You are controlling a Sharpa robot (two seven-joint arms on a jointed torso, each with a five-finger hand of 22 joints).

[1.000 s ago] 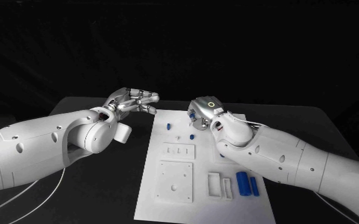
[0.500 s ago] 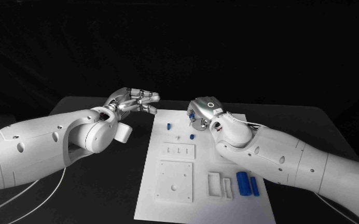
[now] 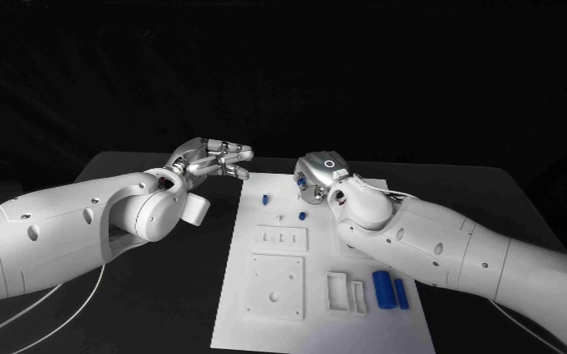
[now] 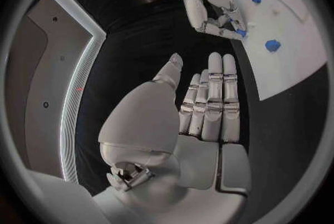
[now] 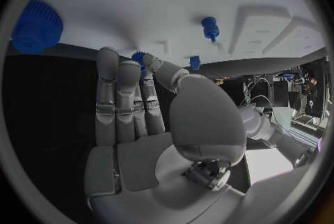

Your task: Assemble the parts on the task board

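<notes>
The right hand (image 3: 315, 179) is hanging over the far end of the task board (image 3: 317, 321), pinching a small blue part (image 5: 139, 58) between thumb and fingertip. The left hand (image 3: 213, 158) is hovering off the board's left side, fingers straight and together, holding nothing. Two blue cylinders (image 3: 391, 289) are lying near the board's near right corner.

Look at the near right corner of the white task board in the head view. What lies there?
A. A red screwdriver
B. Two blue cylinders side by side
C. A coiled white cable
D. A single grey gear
B: on the task board, near its right edge, two blue cylinders lie side by side next to a white slotted block.
</notes>
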